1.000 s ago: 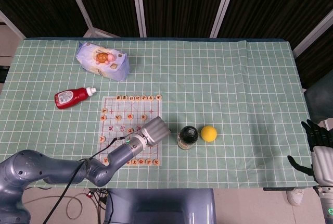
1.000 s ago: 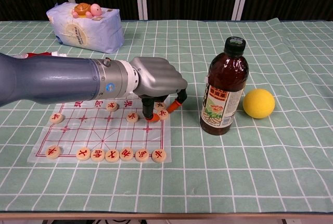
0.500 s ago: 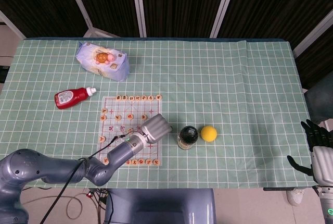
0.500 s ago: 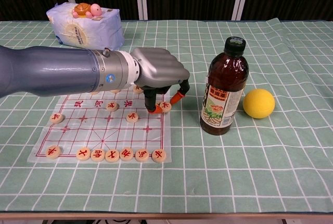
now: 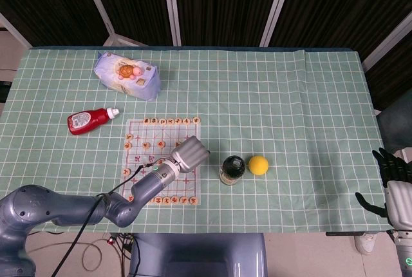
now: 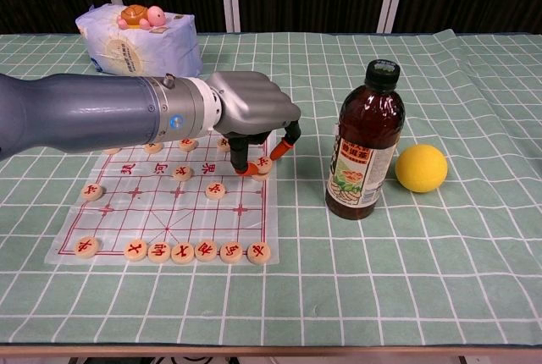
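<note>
A clear chess board mat (image 5: 143, 134) (image 6: 161, 212) lies on the green checked cloth, with round wooden pieces (image 6: 182, 252) in rows along its edges and a few scattered between. My left hand (image 5: 188, 153) (image 6: 250, 114) hovers knuckles-up over the mat's right side. Its orange fingertips (image 6: 241, 169) point down and pinch one chess piece (image 6: 262, 163) just above the mat. My right hand (image 5: 393, 183) hangs off the table's right edge, fingers apart and holding nothing.
A dark bottle (image 5: 232, 169) (image 6: 366, 140) stands right of the mat, a yellow ball (image 5: 258, 165) (image 6: 421, 168) beside it. A red squeeze bottle (image 5: 90, 120) lies left of the mat. A tissue pack (image 5: 127, 75) (image 6: 140, 42) sits at the back left.
My left hand has moved away from the table's near edge along the mat's right side, and the pinched piece has gone with it. The right hand has not moved.
</note>
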Available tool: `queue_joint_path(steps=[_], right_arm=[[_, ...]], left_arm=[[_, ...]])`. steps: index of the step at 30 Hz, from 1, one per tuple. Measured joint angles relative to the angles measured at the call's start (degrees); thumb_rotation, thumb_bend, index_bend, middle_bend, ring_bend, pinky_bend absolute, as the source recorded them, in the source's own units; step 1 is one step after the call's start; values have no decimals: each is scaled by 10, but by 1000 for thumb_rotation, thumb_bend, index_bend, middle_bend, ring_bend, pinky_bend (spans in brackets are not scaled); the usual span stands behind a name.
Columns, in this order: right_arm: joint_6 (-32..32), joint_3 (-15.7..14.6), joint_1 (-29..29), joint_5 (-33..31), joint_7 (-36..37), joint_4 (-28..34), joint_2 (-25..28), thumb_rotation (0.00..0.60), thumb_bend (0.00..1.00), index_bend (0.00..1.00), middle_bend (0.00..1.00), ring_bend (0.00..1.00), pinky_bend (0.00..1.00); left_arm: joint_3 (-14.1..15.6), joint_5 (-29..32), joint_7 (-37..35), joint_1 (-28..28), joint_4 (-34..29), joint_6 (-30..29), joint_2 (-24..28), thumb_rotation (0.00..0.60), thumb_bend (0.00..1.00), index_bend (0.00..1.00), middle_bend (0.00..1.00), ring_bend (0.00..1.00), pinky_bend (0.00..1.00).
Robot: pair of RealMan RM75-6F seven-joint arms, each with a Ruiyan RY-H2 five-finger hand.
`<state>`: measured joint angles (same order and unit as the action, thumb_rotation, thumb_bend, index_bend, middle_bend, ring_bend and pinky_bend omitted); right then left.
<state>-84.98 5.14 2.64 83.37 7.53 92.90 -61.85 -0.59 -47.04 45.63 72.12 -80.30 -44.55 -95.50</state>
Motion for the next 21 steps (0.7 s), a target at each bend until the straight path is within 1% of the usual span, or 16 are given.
queue_joint_path(steps=[6,14,21], right_arm=[[0,0,0,0,0,1,1,600,270,0,0,0,0],[-2,-1,0,3,0,1,1,600,271,0,0,0,0],[-4,-1,-1,5,-2,1,1,600,271,0,0,0,0]], left_arm=[[0,2,3,-1,2,-2,-2,600,269,504,1000,995,1000],[1,8,9,-1,7,-3,-6,600,261,412,1000,983,1000],[-2,6,4,-4,10,-4,-10,600,247,367,1000,974,1000]])
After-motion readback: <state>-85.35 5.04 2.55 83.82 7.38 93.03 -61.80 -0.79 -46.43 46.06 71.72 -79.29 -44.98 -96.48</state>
